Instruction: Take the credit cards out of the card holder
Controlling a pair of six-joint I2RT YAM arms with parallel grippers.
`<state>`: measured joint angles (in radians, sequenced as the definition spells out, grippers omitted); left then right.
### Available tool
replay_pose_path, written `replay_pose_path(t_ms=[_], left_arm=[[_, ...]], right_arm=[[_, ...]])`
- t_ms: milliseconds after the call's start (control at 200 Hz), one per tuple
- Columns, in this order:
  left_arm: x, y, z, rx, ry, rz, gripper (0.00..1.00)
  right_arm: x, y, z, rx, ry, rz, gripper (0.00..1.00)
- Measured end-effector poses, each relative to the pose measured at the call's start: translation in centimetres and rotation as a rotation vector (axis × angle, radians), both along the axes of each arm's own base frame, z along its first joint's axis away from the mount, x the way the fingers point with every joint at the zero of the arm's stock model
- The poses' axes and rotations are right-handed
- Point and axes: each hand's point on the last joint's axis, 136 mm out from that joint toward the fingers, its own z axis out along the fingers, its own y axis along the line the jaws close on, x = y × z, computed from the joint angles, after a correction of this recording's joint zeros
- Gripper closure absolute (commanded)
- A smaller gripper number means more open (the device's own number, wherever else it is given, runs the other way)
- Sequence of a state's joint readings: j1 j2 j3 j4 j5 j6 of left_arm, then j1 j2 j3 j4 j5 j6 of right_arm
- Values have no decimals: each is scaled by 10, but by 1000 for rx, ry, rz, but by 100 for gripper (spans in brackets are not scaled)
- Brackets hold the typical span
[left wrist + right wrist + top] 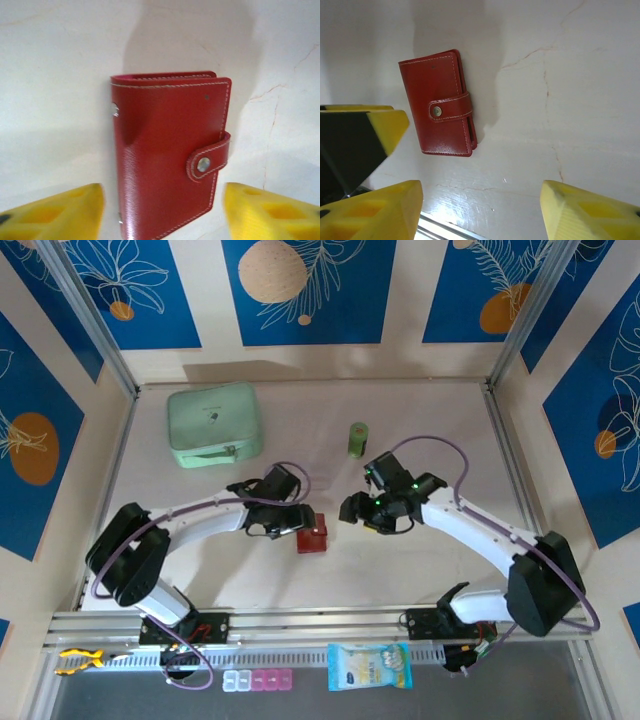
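Note:
The card holder [312, 537] is a small dark red wallet lying flat on the white table, folded, its strap [210, 161] snapped down. The credit cards are hidden inside it. My left gripper [297, 523] hovers right at the wallet's left side. In the left wrist view the card holder [167, 155] reaches down between my yellow fingers [57, 212], and the left gripper [162, 216] is open, with gaps on both sides. My right gripper [352, 508] is a little to the wallet's right. From its wrist, the card holder [439, 111] lies ahead to the left, and the right gripper [480, 212] is open over bare table.
A mint-green zip case [214, 425] stands at the back left and a small green cylinder [358, 439] at the back middle. A blue-white packet [369, 666], a pill box [258, 680] and a yellow toy [78, 660] lie beyond the near rail. One left-gripper finger [367, 132] shows beside the wallet.

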<state>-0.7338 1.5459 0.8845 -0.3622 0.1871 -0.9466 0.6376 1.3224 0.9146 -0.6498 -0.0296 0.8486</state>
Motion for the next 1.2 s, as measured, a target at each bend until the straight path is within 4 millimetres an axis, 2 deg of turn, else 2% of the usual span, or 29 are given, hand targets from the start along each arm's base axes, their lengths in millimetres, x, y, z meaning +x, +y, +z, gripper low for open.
replay_pose_path(t_ms=[175,360,670,880,1200], left_arm=[[5,16,-6,-78,11,43,86],[6,28,-1,-154,-9,72,97],[4,35,-1,-231,-24,82,100],[2,32,-2,-265,-16,85,100],[2,26,-3,-315,-7,94,100]], right_arm=[[1,27,-6,-106,1,96,46],[4,51,-18,-201,15,162,53],[12,78,-38,-327,30,214,60],[13,83,-52,-382,53,230,65],[12,86,-69,-428,87,252,65]])
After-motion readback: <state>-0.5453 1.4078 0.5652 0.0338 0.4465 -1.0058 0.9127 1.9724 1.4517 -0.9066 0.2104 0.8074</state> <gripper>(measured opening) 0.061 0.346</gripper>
